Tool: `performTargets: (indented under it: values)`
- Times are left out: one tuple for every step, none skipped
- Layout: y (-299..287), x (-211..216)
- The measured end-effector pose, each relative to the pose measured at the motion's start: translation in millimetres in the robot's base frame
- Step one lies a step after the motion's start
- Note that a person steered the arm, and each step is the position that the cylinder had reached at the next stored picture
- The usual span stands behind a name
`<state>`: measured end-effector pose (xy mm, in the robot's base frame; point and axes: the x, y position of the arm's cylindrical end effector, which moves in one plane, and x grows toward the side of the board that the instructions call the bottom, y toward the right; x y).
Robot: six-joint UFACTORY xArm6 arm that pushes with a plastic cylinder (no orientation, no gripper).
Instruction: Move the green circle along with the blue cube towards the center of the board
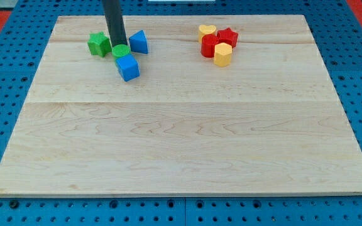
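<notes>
The pushing step is judged to be under way: my tip (pixel 116 45) is set down at the far side of the green circle (pixel 120 51), seemingly touching it, and nothing is held since the rod only pushes. The circle is pressed against the blue cube (pixel 127 67) just nearer. Both are found far left on the board (pixel 187 144). A push toward the near right is called for, kept centred so neither block slips aside.

Upright dark rod, my tip (pixel 117 45) low at the view's upper left
</notes>
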<state>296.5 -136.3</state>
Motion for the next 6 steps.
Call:
performTargets:
  values:
    - [-9.2, 20.7]
    - [0.8, 33.9]
    - [8.4, 47.9]
    - [8.7, 65.0]
    - [35.0, 69.1]
    - [70.4, 71.2]
